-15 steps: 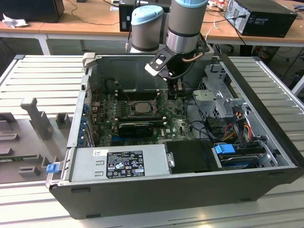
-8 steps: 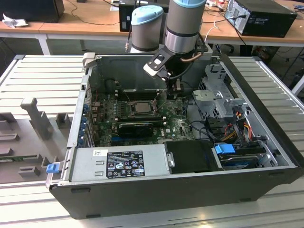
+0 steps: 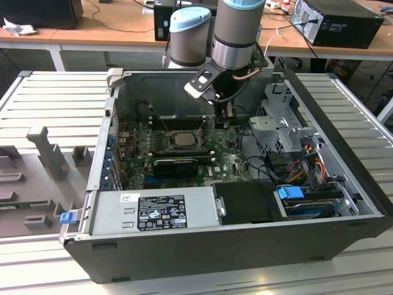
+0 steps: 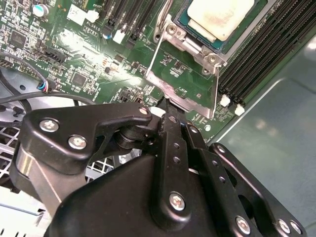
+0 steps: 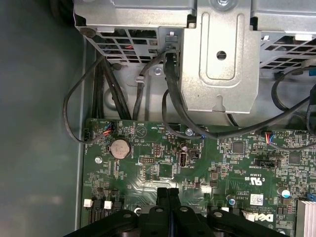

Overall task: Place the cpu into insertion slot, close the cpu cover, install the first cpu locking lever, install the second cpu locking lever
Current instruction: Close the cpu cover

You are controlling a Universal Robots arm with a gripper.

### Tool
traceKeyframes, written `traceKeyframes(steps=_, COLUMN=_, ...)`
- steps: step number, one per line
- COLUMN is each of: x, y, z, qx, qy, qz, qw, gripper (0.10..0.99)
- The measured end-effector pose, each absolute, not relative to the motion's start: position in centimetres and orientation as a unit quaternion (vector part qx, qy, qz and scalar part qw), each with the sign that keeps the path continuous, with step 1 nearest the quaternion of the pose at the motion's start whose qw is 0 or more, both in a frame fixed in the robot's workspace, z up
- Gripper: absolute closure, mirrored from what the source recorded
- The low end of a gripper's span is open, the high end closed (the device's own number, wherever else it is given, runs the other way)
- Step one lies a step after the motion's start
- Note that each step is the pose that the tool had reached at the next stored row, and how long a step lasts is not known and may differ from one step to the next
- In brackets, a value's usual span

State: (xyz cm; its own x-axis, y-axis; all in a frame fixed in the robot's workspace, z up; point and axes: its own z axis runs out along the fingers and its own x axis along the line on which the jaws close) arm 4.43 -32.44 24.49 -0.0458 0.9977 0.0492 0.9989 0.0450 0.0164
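The cpu (image 3: 182, 138) (image 4: 219, 17), pale silver on top, lies flat in the insertion slot (image 3: 169, 139) (image 4: 253, 24) on the green board. The cpu cover (image 4: 197, 108), a thin grey metal frame, stands lifted off the slot on its hinge, and the board shows through its cut-out. My gripper (image 3: 226, 117) (image 4: 168, 106) (image 5: 168, 190) hangs just beside the slot, on the exterior view's right of it. Its black fingers (image 4: 170, 133) are pressed together, shut with nothing between them. Their tips are right at the cover's free edge.
A long black expansion card (image 3: 175, 165) lies in front of the slot, with the grey power supply (image 3: 153, 212) nearer still. A metal drive cage (image 3: 279, 123) (image 5: 219, 59) and black cables (image 5: 173, 98) crowd the exterior view's right. Memory slots (image 4: 266, 49) flank the socket.
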Motion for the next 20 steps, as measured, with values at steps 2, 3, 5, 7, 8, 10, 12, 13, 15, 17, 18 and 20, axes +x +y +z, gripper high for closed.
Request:
traceKeyframes(steps=2, x=4.39, y=-32.44, z=24.49, qx=-0.691, qy=-0.723, qz=-0.023, qw=0.012, gripper=0.98)
traceKeyframes(steps=3, x=4.36, y=-32.44, z=24.49, qx=-0.691, qy=-0.723, qz=-0.023, qw=0.012, gripper=0.98)
traceKeyframes(steps=5, x=4.32, y=-32.44, z=24.49, qx=-0.691, qy=-0.723, qz=-0.023, qw=0.012, gripper=0.98)
traceKeyframes(steps=7, x=4.29, y=-32.44, z=24.49, qx=-0.691, qy=-0.723, qz=-0.023, qw=0.012, gripper=0.98)
traceKeyframes(steps=8, x=4.22, y=-32.44, z=24.49, qx=-0.691, qy=-0.723, qz=-0.023, qw=0.012, gripper=0.98)
traceKeyframes(steps=10, x=4.13, y=-32.44, z=24.49, qx=-0.691, qy=-0.723, qz=-0.023, qw=0.012, gripper=0.98)
traceKeyframes(steps=12, x=4.08, y=-32.44, z=24.49, qx=-0.691, qy=-0.723, qz=-0.023, qw=0.012, gripper=0.98)
traceKeyframes(steps=13, x=4.04, y=-32.44, z=24.49, qx=-0.691, qy=-0.723, qz=-0.023, qw=0.012, gripper=0.98)
traceKeyframes(steps=15, x=3.99, y=-32.44, z=24.49, qx=-0.691, qy=-0.723, qz=-0.023, qw=0.012, gripper=0.98)
traceKeyframes(steps=17, x=3.95, y=-32.44, z=24.49, qx=-0.691, qy=-0.723, qz=-0.023, qw=0.012, gripper=0.98)
traceKeyframes(steps=18, x=3.93, y=-32.44, z=24.49, qx=-0.691, qy=-0.723, qz=-0.023, qw=0.012, gripper=0.98)
traceKeyframes(steps=20, x=3.88, y=-32.44, z=24.49, qx=-0.691, qy=-0.723, qz=-0.023, qw=0.012, gripper=0.98)
